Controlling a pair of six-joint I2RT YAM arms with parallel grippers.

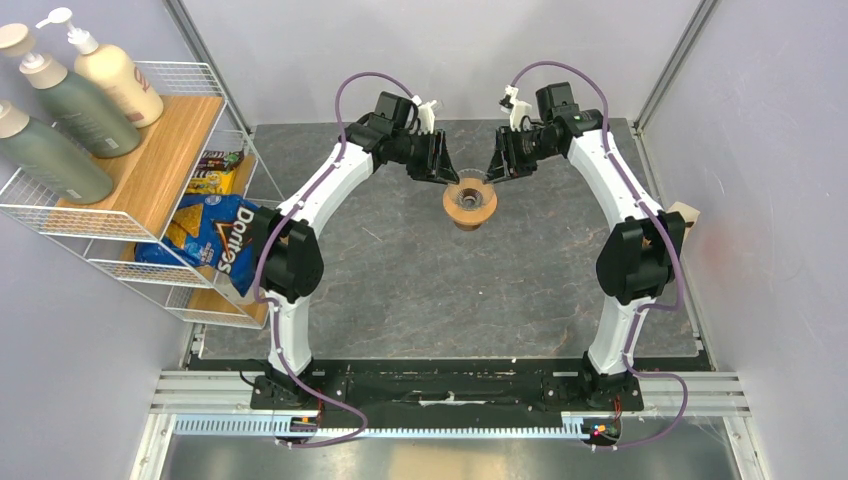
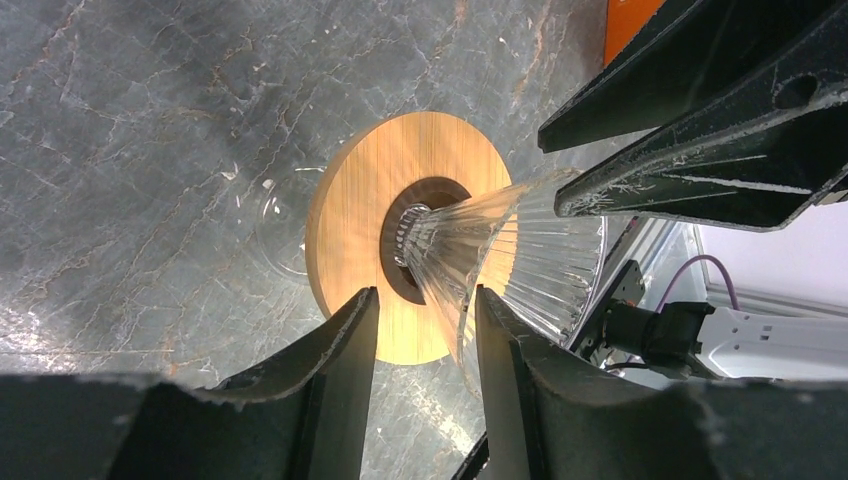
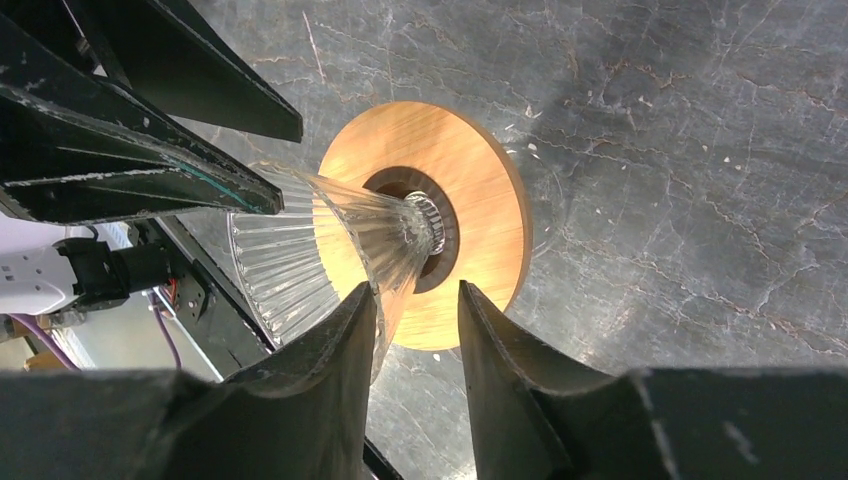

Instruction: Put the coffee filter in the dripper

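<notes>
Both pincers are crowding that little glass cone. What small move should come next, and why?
Probably close the right pincer on the rim of the dripper. Both it and the left pincer sit open at the glass rim, neither holds paper, the cone looks empty, and no coffee filter shows in any view. Gripping the rim with both pincers seems the first step.

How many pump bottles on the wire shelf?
3, on the wire shelf's wooden top: cream plastic pump bottle rearmost, grey-green plastic pump bottle left of it, second grey-green bottle nearest. Others may be cropped.
</notes>
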